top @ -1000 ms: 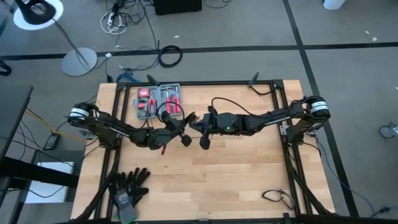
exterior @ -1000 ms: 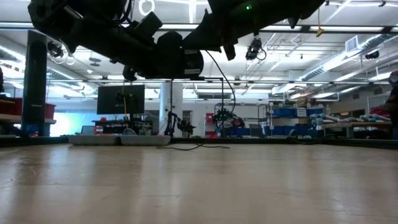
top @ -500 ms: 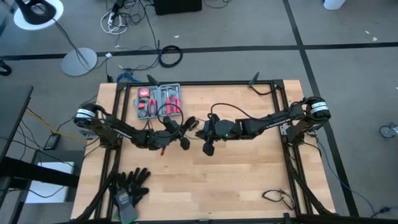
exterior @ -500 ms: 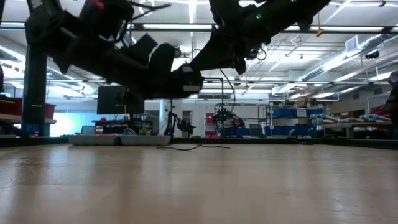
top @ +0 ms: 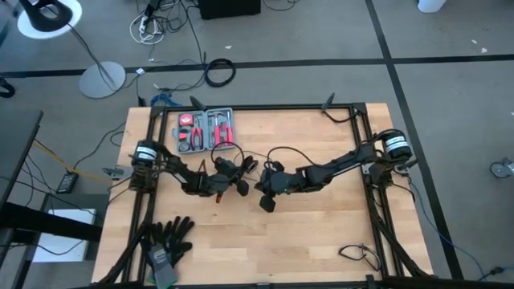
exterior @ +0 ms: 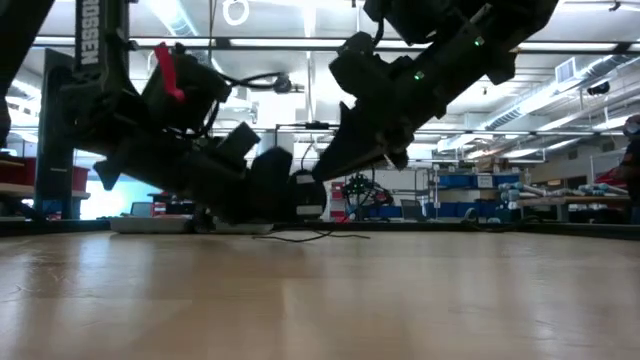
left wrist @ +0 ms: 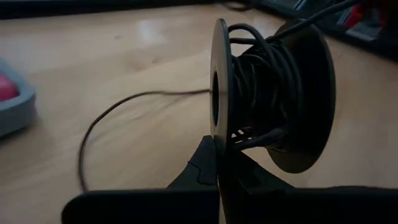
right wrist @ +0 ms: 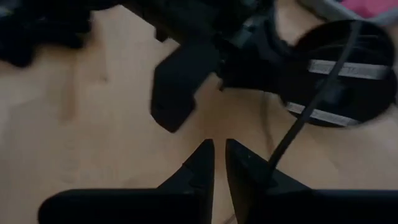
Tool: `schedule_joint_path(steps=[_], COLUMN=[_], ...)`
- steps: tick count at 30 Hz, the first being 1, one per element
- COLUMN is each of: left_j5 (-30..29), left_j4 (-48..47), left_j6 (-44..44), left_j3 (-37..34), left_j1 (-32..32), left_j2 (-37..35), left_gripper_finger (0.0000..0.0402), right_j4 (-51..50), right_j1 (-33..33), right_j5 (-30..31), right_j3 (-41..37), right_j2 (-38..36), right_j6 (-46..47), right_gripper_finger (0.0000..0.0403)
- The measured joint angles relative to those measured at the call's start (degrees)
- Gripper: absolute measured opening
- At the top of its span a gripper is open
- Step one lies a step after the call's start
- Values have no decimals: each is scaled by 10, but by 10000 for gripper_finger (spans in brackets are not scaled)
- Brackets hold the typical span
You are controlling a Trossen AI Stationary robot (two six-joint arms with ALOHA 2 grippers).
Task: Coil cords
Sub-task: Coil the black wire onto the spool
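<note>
A black spool [left wrist: 273, 93] wound with the thin black cord [left wrist: 255, 81] sits low over the table's middle [top: 238, 170], and my left gripper [left wrist: 219, 163] is shut on it. Whether the spool touches the wood, I cannot tell. Loose cord [left wrist: 112, 115] trails from it across the table. My right gripper [right wrist: 219, 155] hovers just to the spool's right [top: 263, 191], its fingers a narrow gap apart with bare wood showing between them. A strand of cord [right wrist: 317, 93] runs from the spool [right wrist: 333, 74] toward one right finger. My left gripper pinches the rim of the spool's near flange [left wrist: 219, 134] between its two fingers, at the flange's lower edge. The fingers come nearly level from the table's left. The spool stands on edge, its axis lying across the fingers. My right gripper: the strand meets the outer side of one finger [right wrist: 272, 168] and goes out of sight there; I cannot tell whether it touches.
A grey tray of red-handled tools [top: 206, 131] stands at the far left of the table. Black gloves [top: 167, 241] lie at the near left corner and a short cable [top: 357, 255] at the near right. Bare wood [top: 281, 241] lies on the near side of both grippers.
Both grippers have come down toward the table. My left gripper has rolled and sunk with the spool, which now sits low over the wood. My right gripper has dropped and drifted toward the near edge, tipping further downward.
</note>
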Motion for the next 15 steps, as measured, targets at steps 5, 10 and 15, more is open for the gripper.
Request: schedule_joint_path(steps=[5,10,15], left_j5=[17,21,28], left_j4=[5,11,9], left_j6=[6,15,26], left_j3=[0,1,1], left_j1=[19,25,30], left_j2=[22,28,29], left_gripper_finger=[0,0,0], right_j4=[-53,-129,-138], right_j1=[1,1,3], right_j5=[14,14,14], right_j3=[1,0,0], right_j2=[-5,-5,-14], right_j6=[16,49,51], right_gripper_finger=[38,38,41])
